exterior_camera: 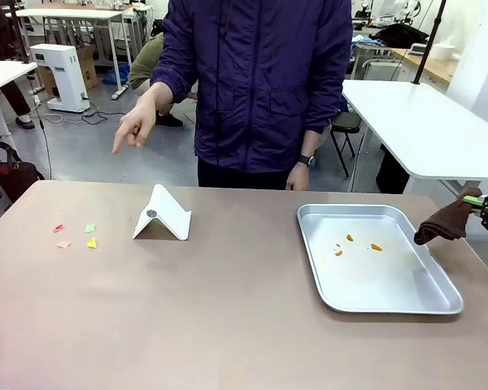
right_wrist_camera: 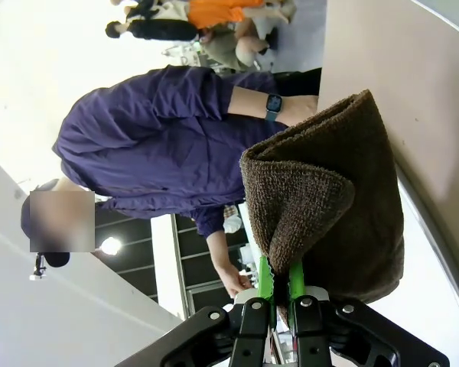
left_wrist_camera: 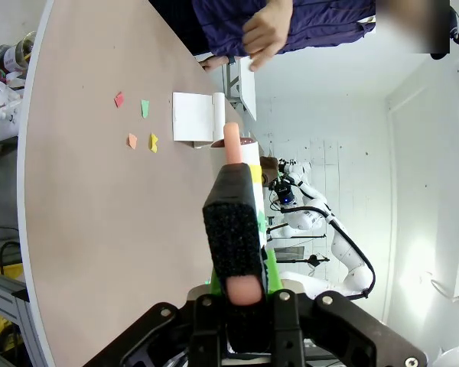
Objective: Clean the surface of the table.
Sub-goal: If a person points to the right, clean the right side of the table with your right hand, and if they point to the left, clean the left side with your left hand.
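A silver tray (exterior_camera: 390, 284) holding orange crumbs (exterior_camera: 376, 247) lies right of a white stand (exterior_camera: 164, 214) and coloured scraps (exterior_camera: 89, 228).

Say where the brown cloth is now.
In the front view the brown cloth hangs from the right gripper at the table's right edge, just beyond the silver tray's right rim.

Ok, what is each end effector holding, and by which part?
Right end effector: brown cloth, pinched at one bunched edge. Left end effector: pink-cored black pad, by its near end.
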You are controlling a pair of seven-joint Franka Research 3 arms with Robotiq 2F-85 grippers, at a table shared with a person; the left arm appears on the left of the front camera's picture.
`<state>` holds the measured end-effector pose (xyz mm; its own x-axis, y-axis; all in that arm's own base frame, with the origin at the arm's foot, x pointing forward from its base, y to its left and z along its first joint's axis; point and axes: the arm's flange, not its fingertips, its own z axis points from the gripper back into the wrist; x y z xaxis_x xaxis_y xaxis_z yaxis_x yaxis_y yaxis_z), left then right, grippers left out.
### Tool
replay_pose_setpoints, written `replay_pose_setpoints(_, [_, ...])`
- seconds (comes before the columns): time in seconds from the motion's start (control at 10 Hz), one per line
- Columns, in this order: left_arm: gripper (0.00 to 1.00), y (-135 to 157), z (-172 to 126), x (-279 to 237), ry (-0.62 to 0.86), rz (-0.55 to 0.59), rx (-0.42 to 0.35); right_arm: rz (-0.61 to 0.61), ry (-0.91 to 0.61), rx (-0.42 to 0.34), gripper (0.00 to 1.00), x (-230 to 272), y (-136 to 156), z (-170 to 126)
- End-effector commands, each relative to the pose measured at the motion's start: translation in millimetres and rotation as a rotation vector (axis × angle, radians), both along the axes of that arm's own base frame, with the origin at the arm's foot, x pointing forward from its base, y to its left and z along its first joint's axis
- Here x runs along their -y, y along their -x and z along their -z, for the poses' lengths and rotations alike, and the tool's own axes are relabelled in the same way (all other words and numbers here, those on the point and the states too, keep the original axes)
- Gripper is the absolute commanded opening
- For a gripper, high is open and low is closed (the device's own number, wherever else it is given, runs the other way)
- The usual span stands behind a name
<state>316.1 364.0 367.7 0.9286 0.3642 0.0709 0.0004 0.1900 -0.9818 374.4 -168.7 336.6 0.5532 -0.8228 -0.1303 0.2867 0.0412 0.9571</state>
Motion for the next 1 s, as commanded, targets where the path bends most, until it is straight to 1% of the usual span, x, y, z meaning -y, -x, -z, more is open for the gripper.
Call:
replay_pose_setpoints(0.0, [0.00,3.7,-3.9,-0.9,0.009,0.007,0.008,-0.009,-0.012,-0.003,0.00,2.0,1.1,-2.4])
replay_pose_setpoints(0.7, [0.00,3.7,-3.9,-0.9,0.009,0.007,0.008,-0.009,-0.012,-0.003,0.00,2.0,1.1,-2.4])
replay_pose_setpoints(0.8, [0.21,0.0,0.0,0.0,0.000,0.000,0.000,-0.009,-0.012,-0.003,0.00,2.0,1.1,-2.4])
replay_pose_setpoints(0.9, [0.21,-2.6,5.1,1.1,-0.070,-0.009,0.007,-0.009,-0.012,-0.003,0.00,2.0,1.1,-2.4])
